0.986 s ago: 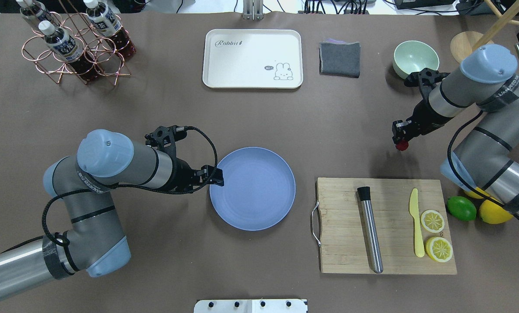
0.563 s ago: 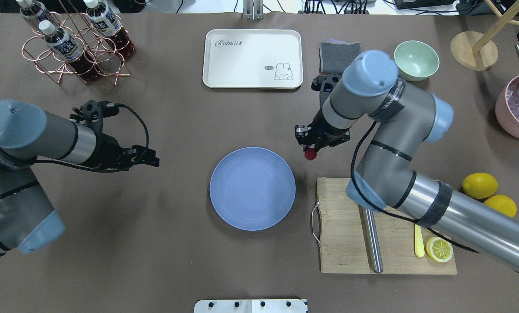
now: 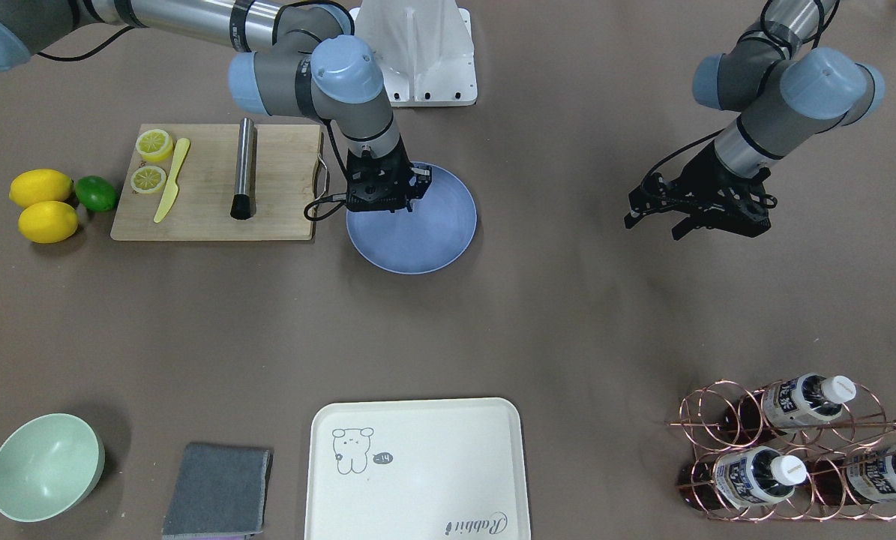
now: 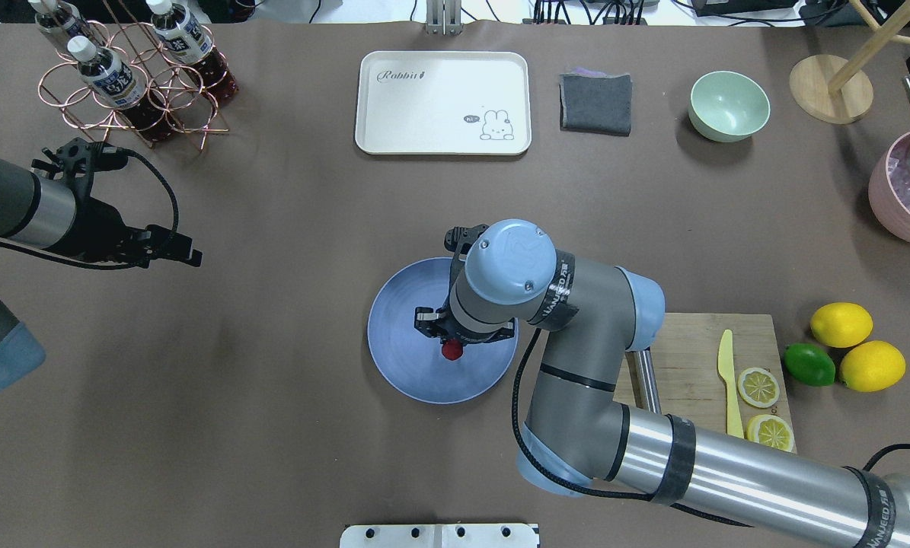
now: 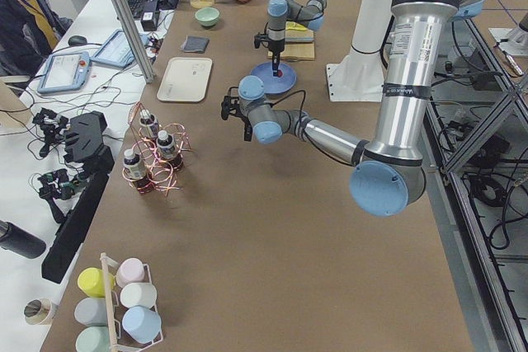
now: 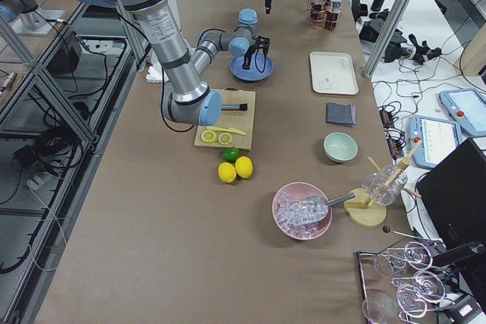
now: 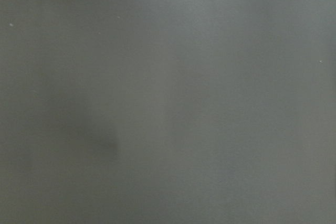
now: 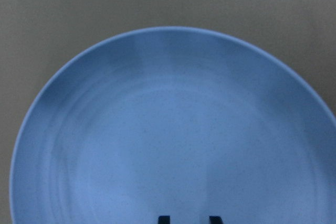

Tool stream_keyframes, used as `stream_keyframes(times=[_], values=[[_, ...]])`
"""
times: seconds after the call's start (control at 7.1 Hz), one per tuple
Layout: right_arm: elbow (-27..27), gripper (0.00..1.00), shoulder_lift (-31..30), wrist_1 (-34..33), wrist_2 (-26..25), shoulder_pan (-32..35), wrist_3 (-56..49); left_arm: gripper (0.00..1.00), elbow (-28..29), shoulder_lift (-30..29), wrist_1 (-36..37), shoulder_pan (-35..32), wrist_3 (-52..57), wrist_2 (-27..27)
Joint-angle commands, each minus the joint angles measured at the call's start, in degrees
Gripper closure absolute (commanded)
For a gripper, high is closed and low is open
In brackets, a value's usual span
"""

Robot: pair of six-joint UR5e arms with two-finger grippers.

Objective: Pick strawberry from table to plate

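Note:
The strawberry (image 4: 452, 350), small and dark red, sits at the tip of my right gripper (image 4: 451, 341), which is shut on it just above the blue-grey plate (image 4: 401, 342). The plate lies in the middle of the brown table (image 4: 272, 426). In the right wrist view the plate (image 8: 173, 129) fills the frame, two fingertips (image 8: 164, 219) show at the bottom edge, and the berry is hidden. In the front-facing view the right gripper (image 3: 410, 196) hangs over the plate's rim (image 3: 433, 240). My left gripper (image 4: 184, 255) hovers open over bare table far to the left, also seen in the front-facing view on the right side (image 3: 654, 223).
A wooden cutting board (image 4: 683, 358) with a metal muddler, yellow knife and lemon slices lies right of the plate, partly under my right arm. Lemons and a lime (image 4: 809, 364) sit beyond it. A cream tray (image 4: 443, 103), grey cloth, green bowl (image 4: 729, 105) and bottle rack (image 4: 131, 76) line the far edge.
My right arm has carried the strawberry leftwards from the table's right side to above the plate. My left arm has drawn back to the left, away from the plate.

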Motion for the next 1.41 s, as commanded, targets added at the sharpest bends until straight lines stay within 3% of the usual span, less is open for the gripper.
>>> stream_keyframes(times=[0.0,0.14,0.42,0.56,0.7,0.85,1.27], values=[[-0.83,0.23,0.05,0.13,-1.06,-0.88,0.76,0.03,-0.19,0.23,-0.16,-0.15,0.2,-0.04],[-0.84,0.0,0.22,0.13,-1.84,-0.88,0.76,0.03,-0.36,0.24,-0.16,-0.15,0.12,-0.04],[3.26,0.0,-1.09,-1.35,-1.24,2.09,0.67,0.03,-0.54,-0.03,0.02,-1.46,0.46,-1.0],[11.56,0.0,-7.02,-5.89,2.16,6.81,-0.2,0.03,-0.54,2.23,0.19,-5.39,5.95,-2.49],[18.78,0.0,-16.73,-6.55,6.72,12.95,-6.04,0.03,-0.37,5.3,0.63,-8.91,13.75,-3.98],[21.2,0.0,-24.58,-6.47,11.55,20.49,-17.41,0.03,-0.63,6.03,4.55,-12.51,18.79,-5.65],[18.17,0.0,-37.37,-7.08,19.66,40.1,-51.41,0.03,-0.2,12.26,9.15,-23.77,36.54,-12.42]])
